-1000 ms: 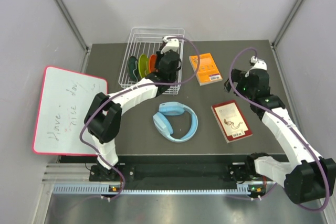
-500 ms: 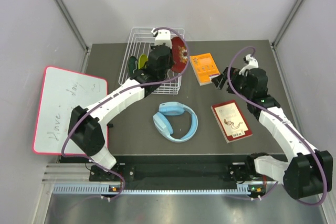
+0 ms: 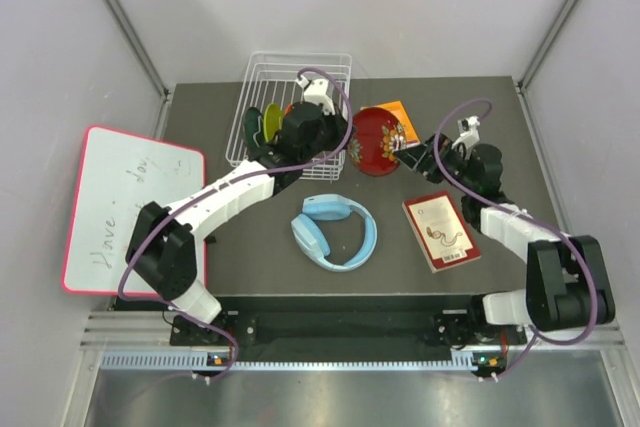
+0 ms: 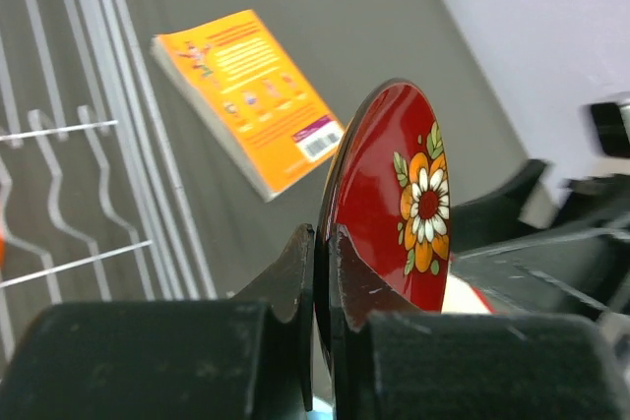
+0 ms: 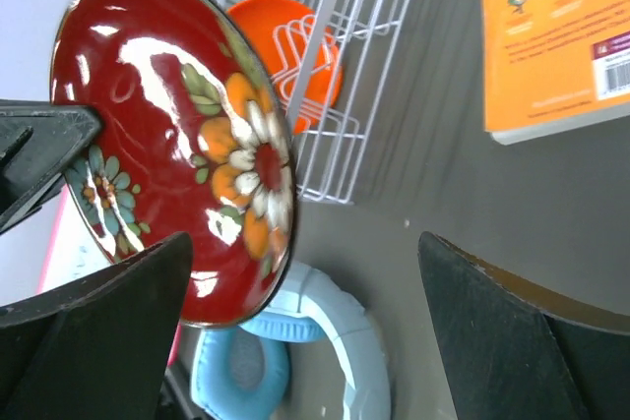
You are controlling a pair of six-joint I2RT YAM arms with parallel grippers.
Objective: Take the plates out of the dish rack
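Bright, even light falls from above, and the dark table (image 3: 250, 247) carries only faint, soft shadows beside the headphones (image 3: 335, 232). White glare streaks the red plate (image 5: 177, 145) in the right wrist view. Close to the lenses, the left fingers (image 4: 290, 272) and right fingers (image 5: 98, 312) blur into black masses. Far edges seem slightly soft.

Dark red plate (image 5: 167, 135) with orange-and-white flowers, orange plate (image 5: 258, 31), white wire rack (image 3: 298, 55), orange book (image 4: 251, 95), light blue headphones (image 3: 335, 230)
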